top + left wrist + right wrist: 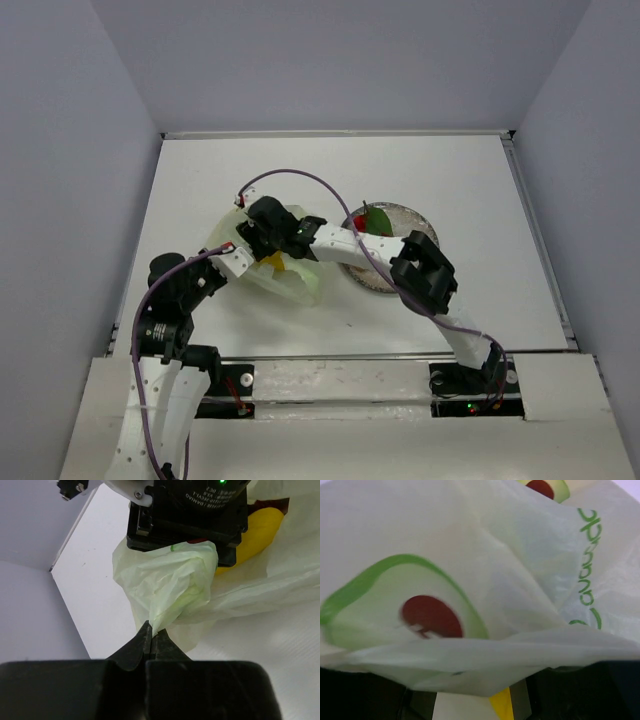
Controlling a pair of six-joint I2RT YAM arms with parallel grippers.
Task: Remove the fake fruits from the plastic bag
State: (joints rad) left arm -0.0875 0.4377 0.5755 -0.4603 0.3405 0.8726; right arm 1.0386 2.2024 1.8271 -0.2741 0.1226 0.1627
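Note:
The pale yellow-green plastic bag (298,283) lies crumpled left of the plate. My left gripper (151,630) is shut on a bunched fold of the bag (170,590), near the bag's left side (243,260). My right gripper (258,235) reaches into the bag from above. In the right wrist view the printed bag film (495,555) drapes over its jaws, which stand apart. A yellow fruit piece (502,707) shows between them, also visible in the top view (272,263) and the left wrist view (260,530). A red fruit (358,222) with a green leaf (378,218) rests on the plate.
The round speckled grey plate (402,208) sits right of the bag, with my right forearm crossing over its near side. White walls border the table at the back and both sides.

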